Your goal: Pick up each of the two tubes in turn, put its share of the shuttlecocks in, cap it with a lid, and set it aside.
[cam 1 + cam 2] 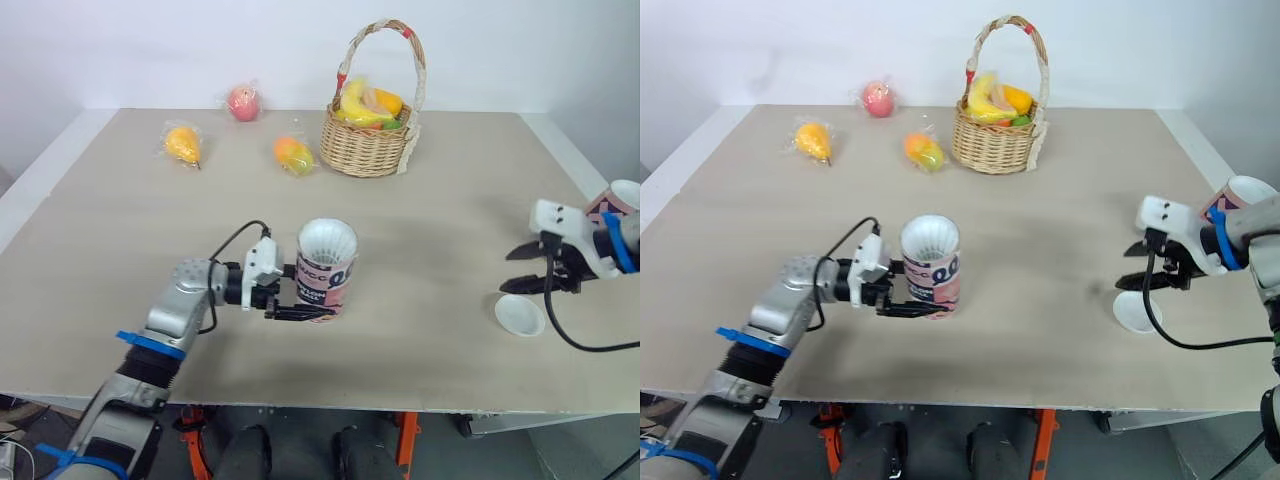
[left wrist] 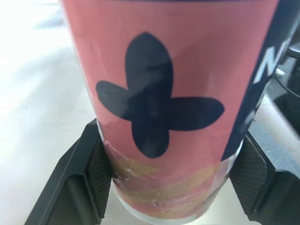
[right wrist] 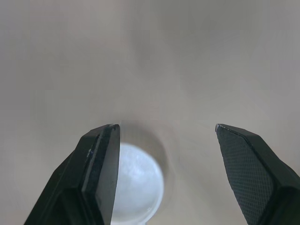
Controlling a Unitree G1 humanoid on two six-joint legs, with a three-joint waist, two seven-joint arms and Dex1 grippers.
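A pink tube (image 1: 326,270) is held upright just above the table's front middle, with white shuttlecock feathers (image 1: 328,240) showing at its open top. My left gripper (image 1: 312,303) is shut on its lower part; in the left wrist view both black pads (image 2: 101,168) press its sides. At the right, my right gripper (image 1: 520,268) hangs open just above a white lid (image 1: 519,314) lying flat on the table. The right wrist view has the lid (image 3: 138,185) between the open fingertips, partly hidden behind the left one. A second pink tube (image 1: 617,203) stands at the far right edge, partly hidden behind my right arm.
A wicker basket (image 1: 366,150) of fruit stands at the back middle. Three wrapped fruits lie to its left: a red one (image 1: 243,102), a yellow one (image 1: 183,144) and an orange one (image 1: 293,154). The table's front edge (image 1: 320,405) runs close below both grippers.
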